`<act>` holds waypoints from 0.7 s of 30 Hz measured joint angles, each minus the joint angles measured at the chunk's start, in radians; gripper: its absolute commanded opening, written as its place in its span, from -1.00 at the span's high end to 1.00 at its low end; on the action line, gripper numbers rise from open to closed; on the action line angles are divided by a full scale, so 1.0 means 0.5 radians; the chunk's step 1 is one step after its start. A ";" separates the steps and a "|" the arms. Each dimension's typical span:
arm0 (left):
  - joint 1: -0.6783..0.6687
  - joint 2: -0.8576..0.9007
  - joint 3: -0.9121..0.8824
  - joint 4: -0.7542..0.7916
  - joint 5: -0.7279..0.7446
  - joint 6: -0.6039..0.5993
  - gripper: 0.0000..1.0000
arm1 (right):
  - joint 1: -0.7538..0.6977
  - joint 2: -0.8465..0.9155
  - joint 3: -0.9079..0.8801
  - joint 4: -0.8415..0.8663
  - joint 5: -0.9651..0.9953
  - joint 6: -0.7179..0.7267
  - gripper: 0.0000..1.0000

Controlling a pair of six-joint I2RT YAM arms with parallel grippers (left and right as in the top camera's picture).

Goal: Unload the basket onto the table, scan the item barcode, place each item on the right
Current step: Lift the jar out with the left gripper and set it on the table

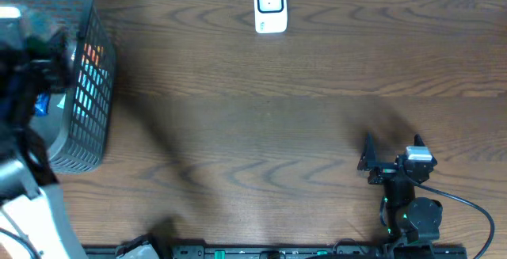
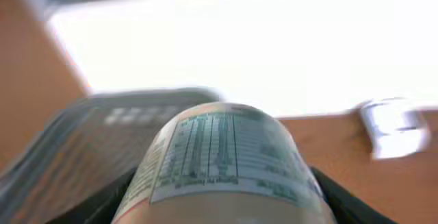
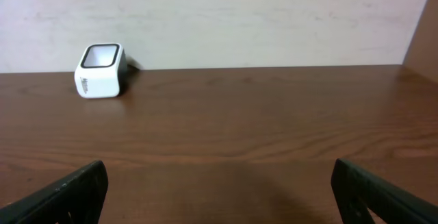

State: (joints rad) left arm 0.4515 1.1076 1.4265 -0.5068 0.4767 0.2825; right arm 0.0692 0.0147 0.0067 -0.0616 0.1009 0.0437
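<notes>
Overhead: a white scanner [image 1: 269, 7] stands at the middle of the far edge of the counter [image 1: 261, 132]. A dark mesh basket [image 1: 83, 93] sits at the left edge, with the left arm [image 1: 24, 61] a blur over it. The right gripper [image 1: 393, 145] sits low on the right, well apart from both, with its jaws spread and holding nothing.

Left wrist: the left gripper [image 2: 222, 207] clamps a bottle [image 2: 219, 148], its nutrition label facing the camera. The basket shows to the bottle's left and the scanner to its right, both blurred.

Right wrist: the wide-open fingers [image 3: 68, 190] frame the counter, and the scanner stands far off on the left by the wall.
</notes>
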 measured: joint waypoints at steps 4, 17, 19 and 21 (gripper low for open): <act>-0.437 -0.025 0.007 0.044 0.063 -0.177 -0.34 | 0.001 0.000 0.000 0.000 0.001 0.000 -0.99; -1.501 0.855 0.005 -0.359 0.001 -0.298 -0.34 | 0.001 0.000 0.000 0.000 0.000 0.000 -0.99; -1.585 1.028 0.005 -0.355 -0.021 -0.354 -0.33 | 0.000 0.000 0.000 0.000 0.000 0.000 -0.99; -1.647 1.181 0.005 -0.336 -0.031 -0.443 -0.33 | 0.000 0.000 0.000 0.000 0.000 0.000 -0.99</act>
State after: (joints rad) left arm -0.3721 1.6981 1.4288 -0.6750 0.4610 0.0612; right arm 0.0692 0.0147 0.0067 -0.0616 0.1009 0.0437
